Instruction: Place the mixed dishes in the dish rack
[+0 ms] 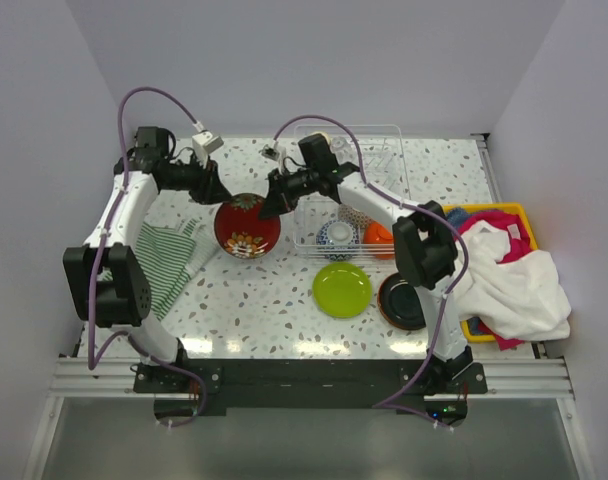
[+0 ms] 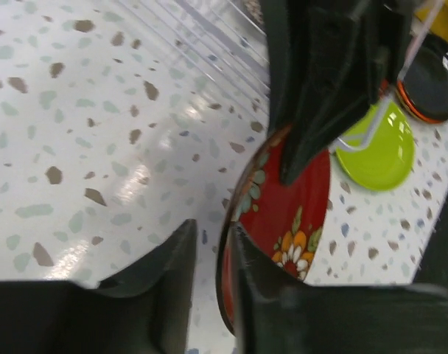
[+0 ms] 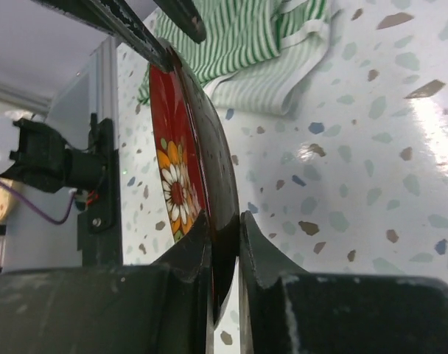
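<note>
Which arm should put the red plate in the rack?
Probably right. On the right arm the jaws pinch the red plate tightly, and the dish rack sits beside it. On the left arm the jaws straddle the far rim loosely.

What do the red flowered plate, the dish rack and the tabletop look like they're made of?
The red plate looks like glazed ceramic, possibly melamine: it has a glossy face, painted flowers and a dark rim. The dish rack is thin pale wire, probably coated metal, though the finish is unclear. The table is a polished white terrazzo-look surface with coloured flecks and lamp glare; stone or laminate, I cannot tell.
</note>
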